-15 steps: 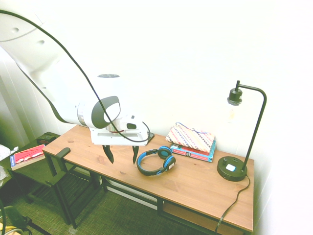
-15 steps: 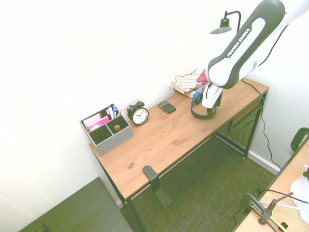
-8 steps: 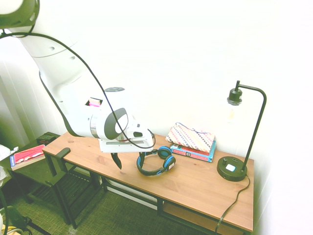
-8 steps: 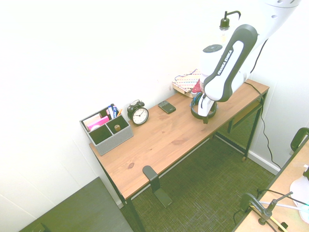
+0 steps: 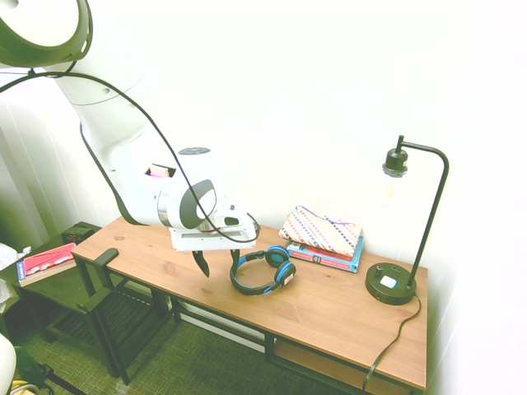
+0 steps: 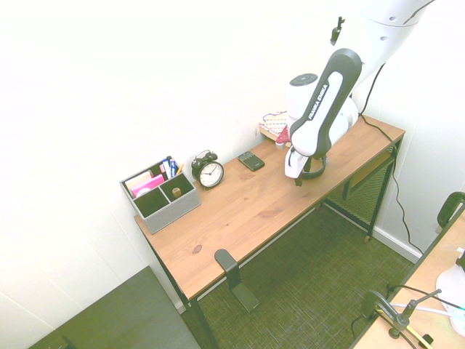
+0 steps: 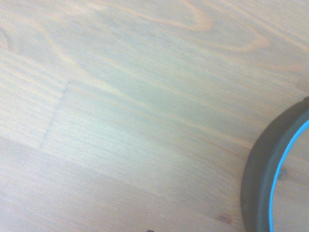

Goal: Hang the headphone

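From the first exterior view, I am hovering my gripper (image 5: pixel 218 262) low over the wooden desk (image 5: pixel 329 309), fingers parted wide and gripping nothing. One finger is hanging at about 9 o'clock of the headphone (image 5: pixel 263 271), the other is coming down right at the curved headband's edge. The headphone is lying flat on the desk, ear cups toward the striped pouch (image 5: pixel 321 230) that is sitting on a book (image 5: pixel 333 257) at its 2 o'clock. A black desk lamp (image 5: pixel 403 222) is standing well apart at 3 o'clock.

From the second exterior view, my arm is covering most of the headphone (image 6: pixel 314 170); an alarm clock (image 6: pixel 209 171), a grey organizer (image 6: pixel 160 195) and a dark phone (image 6: pixel 251 161) are lined up along the wall.

In the wrist view, I am seeing blurred wood grain and a black-and-blue arc of the headband (image 7: pixel 270 179).
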You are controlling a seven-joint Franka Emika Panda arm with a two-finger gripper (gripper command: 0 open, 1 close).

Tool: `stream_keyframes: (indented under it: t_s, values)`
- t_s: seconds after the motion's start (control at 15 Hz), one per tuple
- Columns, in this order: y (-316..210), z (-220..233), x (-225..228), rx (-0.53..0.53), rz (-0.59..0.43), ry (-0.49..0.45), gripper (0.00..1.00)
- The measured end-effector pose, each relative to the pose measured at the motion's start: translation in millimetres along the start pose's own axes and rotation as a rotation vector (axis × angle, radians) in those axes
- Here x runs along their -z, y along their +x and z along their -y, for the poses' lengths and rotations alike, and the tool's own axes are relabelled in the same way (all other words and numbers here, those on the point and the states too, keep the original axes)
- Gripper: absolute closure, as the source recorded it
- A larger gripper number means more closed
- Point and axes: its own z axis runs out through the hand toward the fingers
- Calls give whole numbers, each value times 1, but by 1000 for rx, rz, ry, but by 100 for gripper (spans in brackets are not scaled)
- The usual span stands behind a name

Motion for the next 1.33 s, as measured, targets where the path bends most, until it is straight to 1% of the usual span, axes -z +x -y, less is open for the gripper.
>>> stream_keyframes:
  t_s: [0.73, 1.13, 1.33]
  values:
    - [3, -2, -17, -30, 21, -15, 100]
    - [6, -2, -15, -48, 25, -15, 100]
    - [12, -2, -6, -84, 29, -3, 100]
